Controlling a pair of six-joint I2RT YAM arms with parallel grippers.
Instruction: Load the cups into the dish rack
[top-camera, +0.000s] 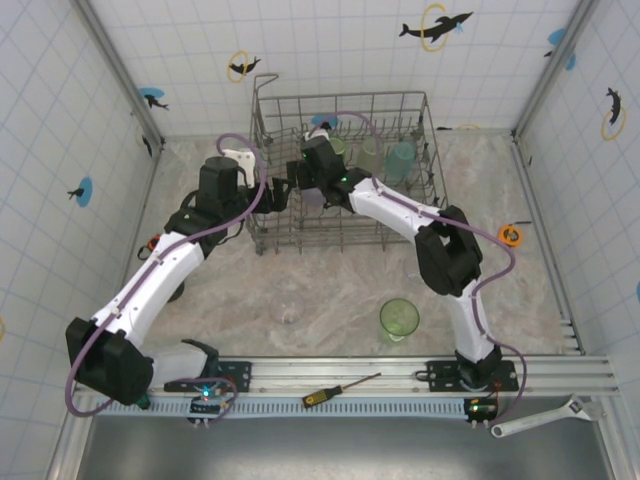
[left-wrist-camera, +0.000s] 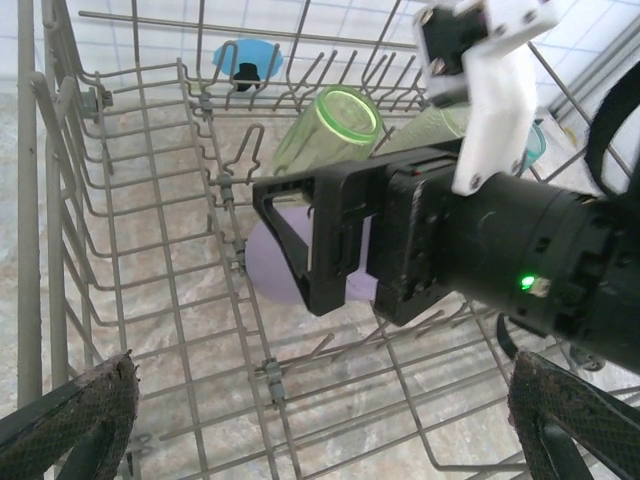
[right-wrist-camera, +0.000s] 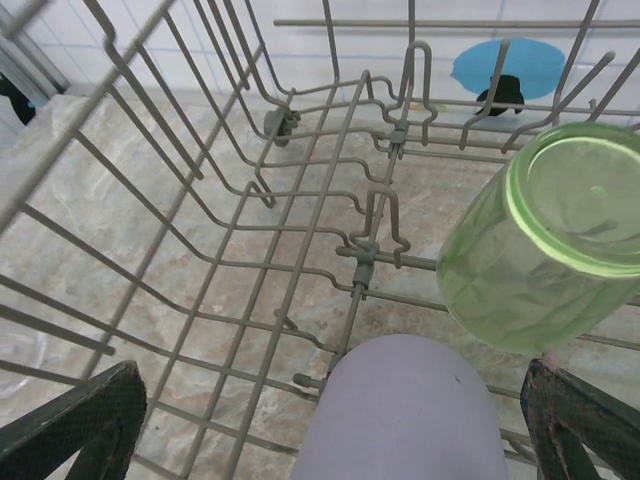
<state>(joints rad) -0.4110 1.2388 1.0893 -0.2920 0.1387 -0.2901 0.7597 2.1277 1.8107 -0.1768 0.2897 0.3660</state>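
Right fingers are spread wide, one on either side of the lavender cup. A gap shows on both sides, so there is no contact with it. The lavender cup lies inside the dish rack, low on the wire floor, with its rounded closed end toward the wrist camera.

Just beside it, farther in and to the right, a green cup leans tilted on the tines, base toward the camera. It is near the right-hand finger; cannot tell whether they touch.

Left fingers are also spread, with nothing between them, held at the rack's left side and facing the right wrist.

A teal cup stands at the rack's far right. On the counter in front of the rack are a second green cup and a clear cup, well apart from both sets of fingers.
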